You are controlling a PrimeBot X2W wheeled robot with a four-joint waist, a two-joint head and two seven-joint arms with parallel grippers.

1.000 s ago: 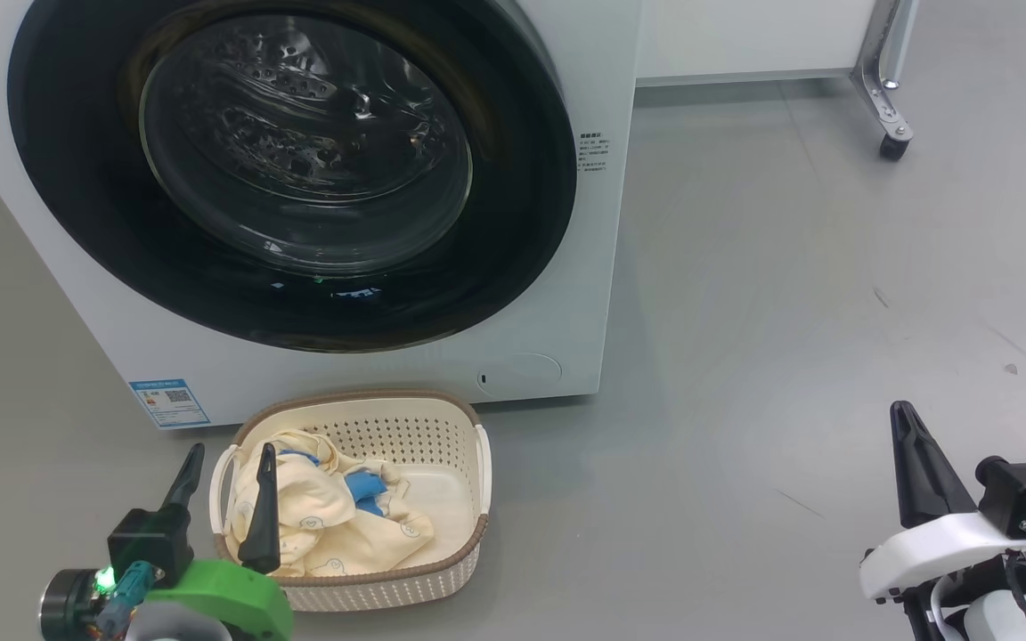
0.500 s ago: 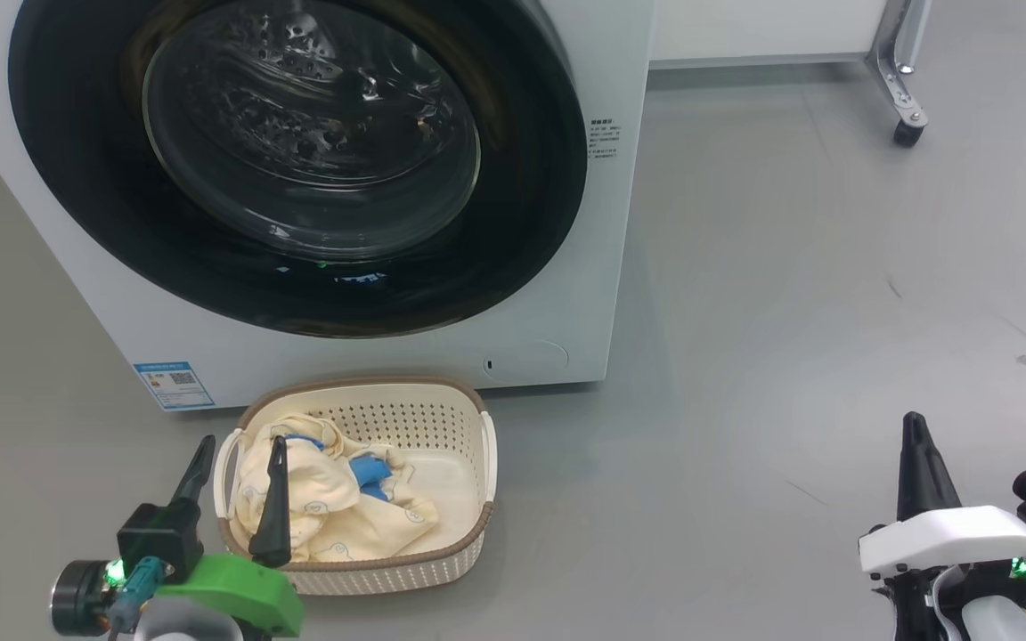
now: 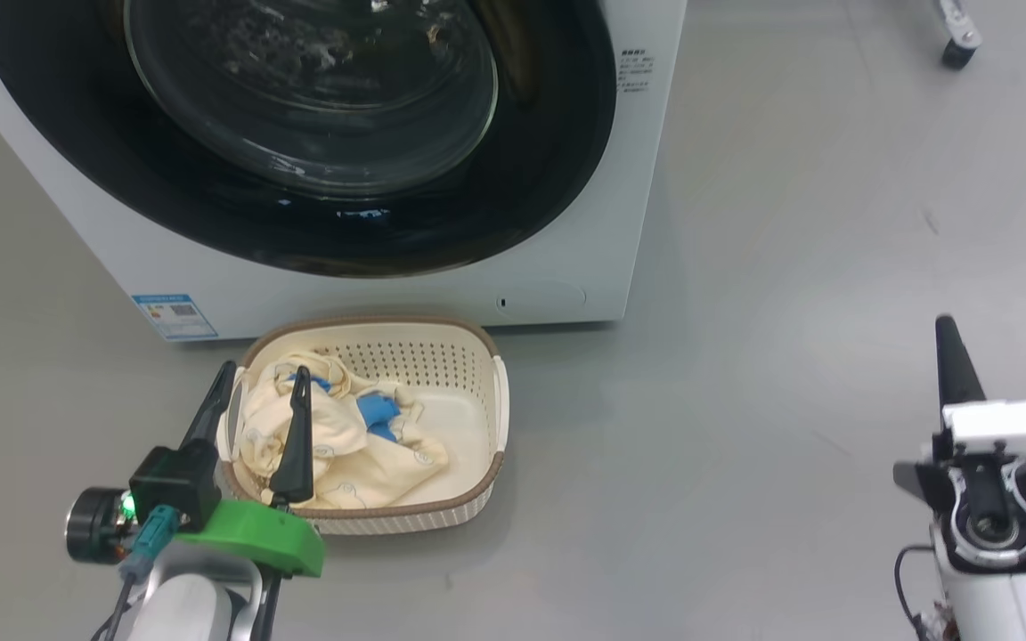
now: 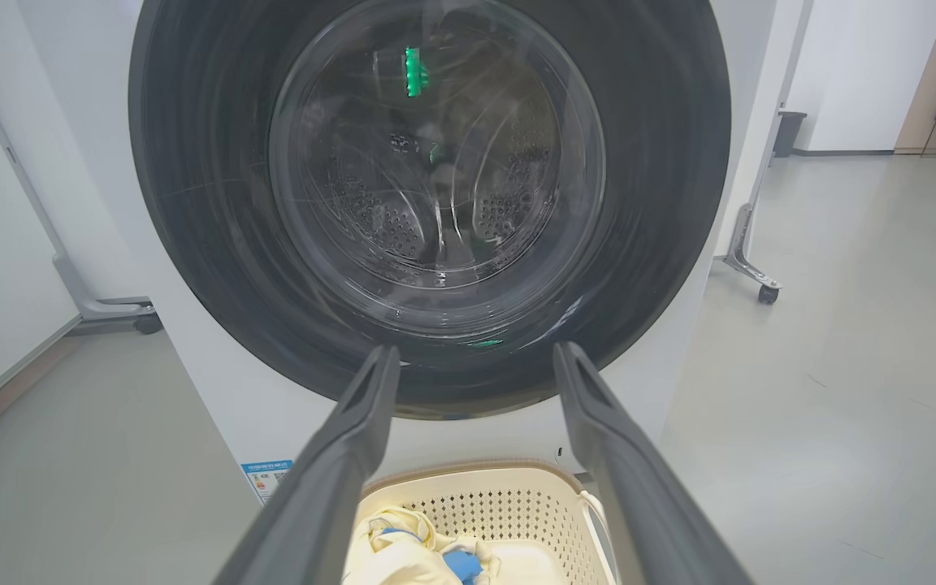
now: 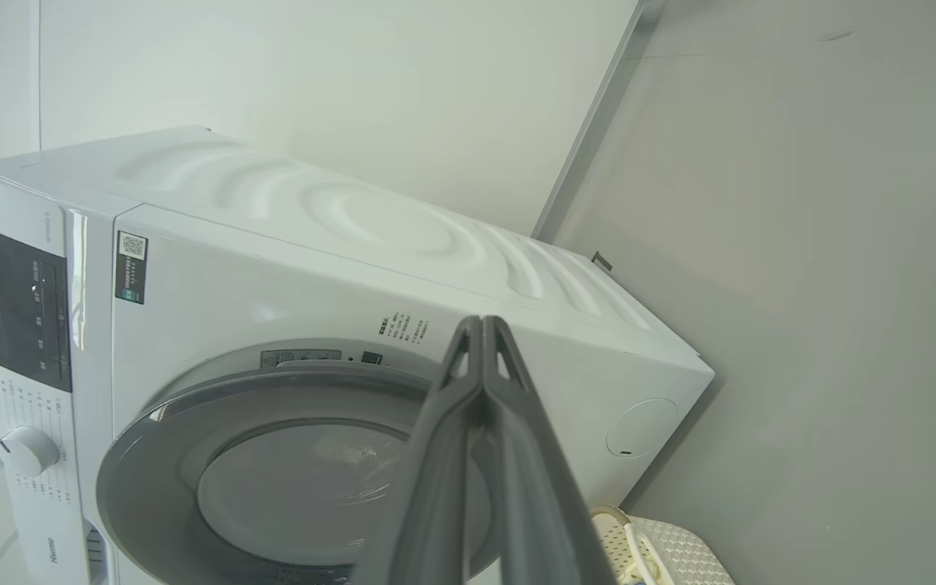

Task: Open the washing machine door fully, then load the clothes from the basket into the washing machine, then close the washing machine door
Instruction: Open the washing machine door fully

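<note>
The washing machine (image 3: 629,178) stands at the top of the head view, its round black-rimmed door (image 3: 557,178) slightly ajar. On the floor just before it sits the cream basket (image 3: 442,356), with the pale yellow and blue clothes (image 3: 344,445) heaped in its left half. My left gripper (image 3: 264,368) hovers open over the basket's left edge, holding nothing. In the left wrist view its fingers (image 4: 362,422) point at the door (image 4: 435,187) above the basket (image 4: 509,496). Far to the right my right gripper (image 3: 945,325) is shut and empty. The right wrist view has its fingers (image 5: 480,406) aimed at the door (image 5: 297,479).
Bare grey floor (image 3: 745,356) spreads to the right of the machine and basket. A caster wheel (image 3: 954,53) of a metal stand sits at the far right back. White panels on wheeled feet (image 4: 135,313) flank the machine.
The head camera has tilted down, so machine and basket sit higher in the picture. My right wrist has rolled and its gripper has risen in view. Both grippers keep their state.
</note>
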